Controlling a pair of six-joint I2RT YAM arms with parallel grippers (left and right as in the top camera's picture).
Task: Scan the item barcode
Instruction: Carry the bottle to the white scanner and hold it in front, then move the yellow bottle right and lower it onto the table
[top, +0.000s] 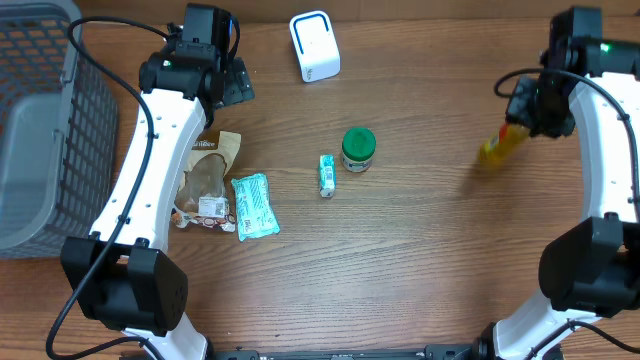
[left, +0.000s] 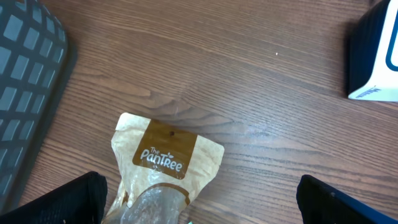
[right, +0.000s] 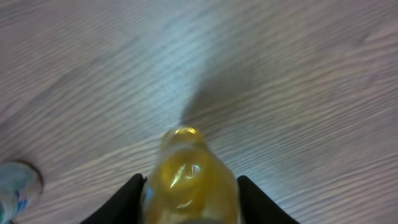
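Overhead view, clock positions read from the table's (top: 420, 260) centre. The yellow bottle (top: 497, 145) is the task's item. It sits at about 2 o'clock, near the right edge, tilted with its free end pointing toward 8 o'clock. The right gripper (right: 191, 200) grasps it: in the right wrist view a dark finger (right: 132, 198) presses against each side of the bottle's body, and the bottle's shadow falls on the wood beyond it. Whether the bottle's low end touches the table cannot be told.

The white scanner (top: 314, 45) stands at 12 o'clock, well apart from the bottle. The left gripper (left: 205, 202) hangs at about 11 o'clock with its jaws spread wide and nothing between them. In the left wrist view its fingertips (left: 78, 199) show at the two lower corners, above the top of a brown pouch (left: 165, 158) printed "Pantree".

Near the centre stand a green-lidded jar (top: 358, 148) and, just beside it toward 8 o'clock, a small tube (top: 326, 174). A teal packet (top: 254, 205) lies at 9 o'clock, touching the lower end of the pouch. A grey basket (top: 35, 120) fills the edge at 9 to 10 o'clock.
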